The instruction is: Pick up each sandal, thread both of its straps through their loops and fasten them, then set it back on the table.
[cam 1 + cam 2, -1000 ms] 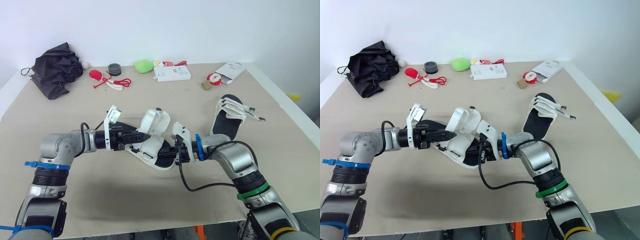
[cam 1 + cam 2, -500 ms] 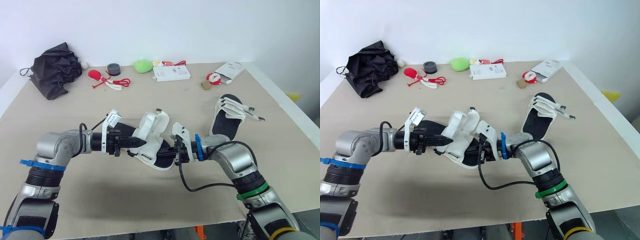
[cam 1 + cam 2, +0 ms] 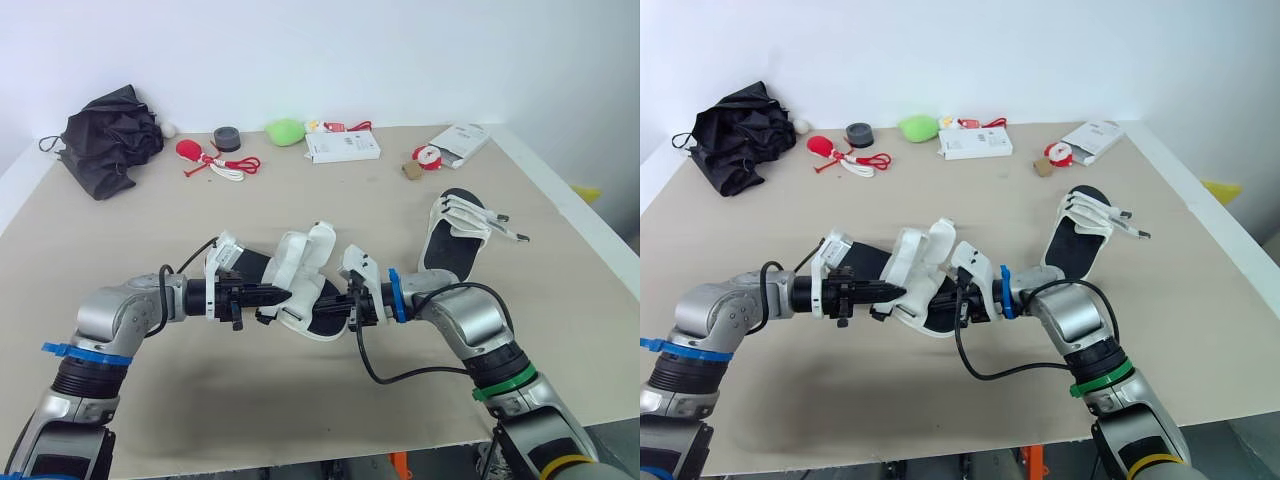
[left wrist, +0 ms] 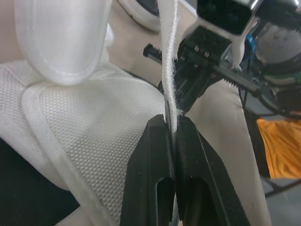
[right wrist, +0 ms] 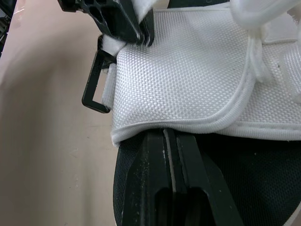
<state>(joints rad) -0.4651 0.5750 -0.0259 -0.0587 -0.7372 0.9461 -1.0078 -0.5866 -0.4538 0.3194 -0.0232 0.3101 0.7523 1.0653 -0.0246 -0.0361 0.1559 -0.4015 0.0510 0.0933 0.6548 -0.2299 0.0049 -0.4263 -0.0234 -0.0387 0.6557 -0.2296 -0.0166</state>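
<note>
A sandal (image 3: 303, 283) with a black footbed and white straps lies mid-table between my two grippers. My left gripper (image 3: 272, 295) is shut on the thin edge of one white strap (image 4: 170, 89), which stands up from the pinch. From the opposite side, my right gripper (image 3: 338, 309) is shut over the sandal's black footbed, its tips at the edge (image 5: 188, 127) of a white strap. A black strap loop (image 5: 94, 84) hangs free off the strap's end close to the left fingers. The second sandal (image 3: 458, 232) lies flat to the right, its white straps loose.
Along the far edge of the table sit a crumpled black bag (image 3: 110, 135), red cord items (image 3: 210, 160), a grey tape roll (image 3: 229, 138), a green object (image 3: 286, 130), a white box (image 3: 343, 146) and a white packet (image 3: 460, 143). The table's right edge (image 3: 585, 235) runs near the second sandal.
My left gripper has come lower and nearer to me, and the white strap flaps now stand narrower and more upright. The right gripper has stayed in place on the sandal.
</note>
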